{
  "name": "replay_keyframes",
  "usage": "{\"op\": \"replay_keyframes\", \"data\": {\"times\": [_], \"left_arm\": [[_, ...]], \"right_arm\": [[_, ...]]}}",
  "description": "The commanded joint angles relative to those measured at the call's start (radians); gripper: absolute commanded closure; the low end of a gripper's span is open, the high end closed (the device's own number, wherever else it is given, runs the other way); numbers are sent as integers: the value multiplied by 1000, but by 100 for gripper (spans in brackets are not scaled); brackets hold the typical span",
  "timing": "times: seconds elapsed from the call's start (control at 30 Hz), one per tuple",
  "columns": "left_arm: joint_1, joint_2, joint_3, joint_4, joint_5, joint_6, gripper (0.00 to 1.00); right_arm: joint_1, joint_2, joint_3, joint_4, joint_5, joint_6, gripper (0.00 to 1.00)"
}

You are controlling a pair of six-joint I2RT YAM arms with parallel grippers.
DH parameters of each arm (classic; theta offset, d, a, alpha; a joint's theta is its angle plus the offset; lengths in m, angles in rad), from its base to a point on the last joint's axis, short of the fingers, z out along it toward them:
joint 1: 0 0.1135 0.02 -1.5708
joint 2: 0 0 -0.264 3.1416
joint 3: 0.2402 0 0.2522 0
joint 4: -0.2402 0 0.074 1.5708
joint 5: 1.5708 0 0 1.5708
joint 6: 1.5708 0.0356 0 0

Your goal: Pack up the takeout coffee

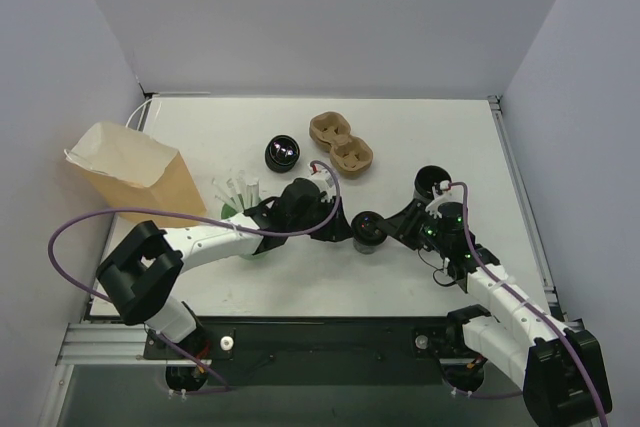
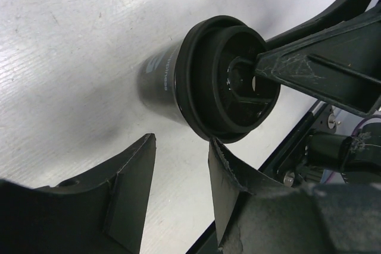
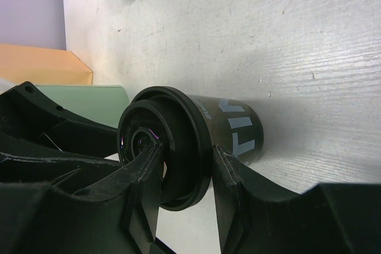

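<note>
From above, the takeout coffee (image 1: 368,231) sits upright near the middle of the table (image 1: 420,127), with its black lid (image 1: 368,224) facing up. It lies between the two arms' tips. The left end effector (image 1: 343,226) is just to its left and the right end effector (image 1: 392,228) is against its right side. A paper bag (image 1: 135,172) stands open at the far left. A green cup (image 1: 243,219) with white straws (image 1: 238,187) is mostly hidden beneath the left arm. Farther back are a lidless black cup (image 1: 282,152) and a brown pulp cup carrier (image 1: 340,142).

In the left wrist view, the left end effector (image 2: 181,142) is moderately wide, with only bare table (image 2: 59,57) between its fingers. The takeout coffee (image 2: 164,78) sits just beyond the fingertips, and one tip is very close to the lid's rim. Whether they touch cannot be told. A finger (image 2: 315,69) of the right end effector reaches into the recess of the lid (image 2: 205,87).

In the right wrist view, the right end effector (image 3: 186,150) is narrow and pinches the lid's rim. One finger (image 3: 146,173) is inside the recess and the other presses on the outside, so it holds the takeout coffee (image 3: 235,126). Whether the cup's base rests on the table (image 3: 268,28) cannot be told. The green cup (image 3: 89,102) and the paper bag (image 3: 36,63) show behind it.
</note>
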Motion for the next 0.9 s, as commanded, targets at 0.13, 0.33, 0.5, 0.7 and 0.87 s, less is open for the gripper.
{"op": "replay_keyframes", "data": {"times": [0.13,0.33,0.5,0.7,0.87], "left_arm": [[20,-4,-4,118,33,-40,50],[37,45,-27,184,60,-64,51],[43,79,-51,221,68,-87,54],[24,117,-61,2,-85,-118,68],[10,171,-136,-47,-156,-164,74]], "right_arm": [[11,46,-36,-195,66,-43,67],[9,46,-41,-190,61,-41,67],[9,54,-45,-181,58,-41,67],[9,65,-65,-174,67,-43,67],[-1,114,-110,-115,69,-26,68]]}}
